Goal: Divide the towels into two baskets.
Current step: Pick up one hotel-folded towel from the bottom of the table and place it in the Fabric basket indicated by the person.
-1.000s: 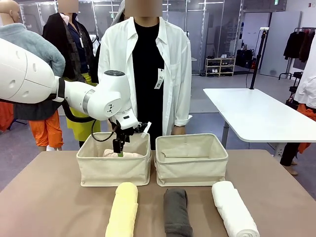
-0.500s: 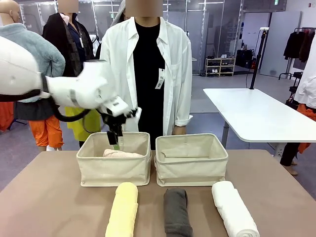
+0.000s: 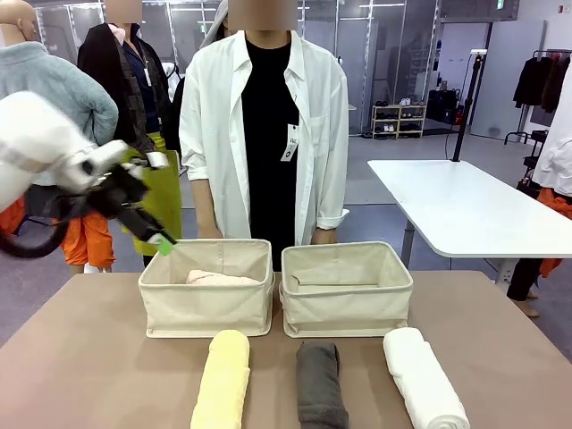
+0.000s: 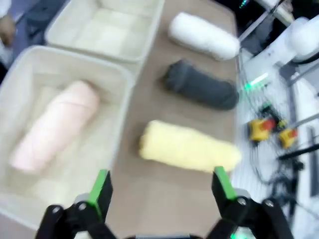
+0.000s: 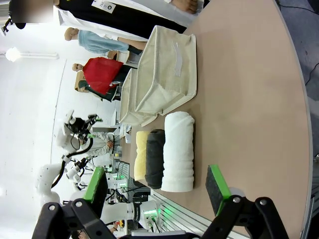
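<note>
Two beige baskets stand side by side mid-table, the left basket (image 3: 206, 308) and the right basket (image 3: 347, 308). A pale pink towel (image 3: 219, 279) lies in the left basket (image 4: 20, 69). On the table in front of them lie a yellow towel (image 3: 221, 380), a dark grey towel (image 3: 320, 384) and a white towel (image 3: 424, 380). My left gripper (image 3: 156, 234) hangs open and holds nothing, up in the air left of the left basket. Its wrist view looks down on the pink towel (image 4: 55, 124) and yellow towel (image 4: 187, 147). My right gripper (image 5: 157, 183) is open above the table's edge, near the white towel (image 5: 178, 152).
A person in a white shirt (image 3: 268, 125) stands at the far edge behind the baskets, one hand (image 3: 323, 235) near the right basket's rim. A white table (image 3: 465, 210) stands off to the right. Bare tabletop (image 3: 80, 357) lies to the left of the yellow towel.
My left arm has drawn back from over the left basket, swinging left and away. The pink towel stays in the basket. The other towels have not moved.
</note>
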Controlling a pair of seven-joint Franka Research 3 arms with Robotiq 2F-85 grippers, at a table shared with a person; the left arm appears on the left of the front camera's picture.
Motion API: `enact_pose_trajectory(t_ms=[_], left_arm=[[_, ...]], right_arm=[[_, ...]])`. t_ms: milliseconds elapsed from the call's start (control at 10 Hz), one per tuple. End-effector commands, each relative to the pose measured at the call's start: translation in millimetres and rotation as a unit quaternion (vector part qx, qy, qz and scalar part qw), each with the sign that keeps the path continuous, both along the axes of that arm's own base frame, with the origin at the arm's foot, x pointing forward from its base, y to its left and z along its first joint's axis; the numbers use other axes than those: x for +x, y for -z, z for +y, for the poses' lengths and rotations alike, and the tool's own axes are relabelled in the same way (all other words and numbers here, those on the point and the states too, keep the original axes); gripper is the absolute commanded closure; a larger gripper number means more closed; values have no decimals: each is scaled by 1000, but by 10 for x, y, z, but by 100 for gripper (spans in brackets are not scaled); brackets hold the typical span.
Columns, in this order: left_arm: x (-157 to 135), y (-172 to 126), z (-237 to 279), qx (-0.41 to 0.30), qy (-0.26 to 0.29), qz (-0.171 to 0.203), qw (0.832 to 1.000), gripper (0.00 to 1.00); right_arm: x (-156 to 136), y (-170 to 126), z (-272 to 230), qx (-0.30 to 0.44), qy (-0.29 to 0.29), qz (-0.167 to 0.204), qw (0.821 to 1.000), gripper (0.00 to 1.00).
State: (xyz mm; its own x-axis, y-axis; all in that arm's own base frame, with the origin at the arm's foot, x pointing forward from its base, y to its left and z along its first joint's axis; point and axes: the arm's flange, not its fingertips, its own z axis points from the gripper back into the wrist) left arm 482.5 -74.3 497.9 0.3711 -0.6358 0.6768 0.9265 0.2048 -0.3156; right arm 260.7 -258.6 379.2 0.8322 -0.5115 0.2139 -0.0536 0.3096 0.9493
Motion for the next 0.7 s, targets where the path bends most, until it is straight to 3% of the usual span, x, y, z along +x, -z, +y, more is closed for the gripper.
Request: enact_pose_trajectory(t_ms=[0,300,600], left_arm=[[-387,334,727,-109,-36,86,990,0],[-833,772,1860,-222,-114,186,950,0],[-1358,1264,2687,-260,-172,278,909,0]], right_arm=[[-17,-22,8,1,0,-4,1000,0],[-17,-22,8,1,0,-4,1000,0],[-17,-22,8,1,0,-4,1000,0]])
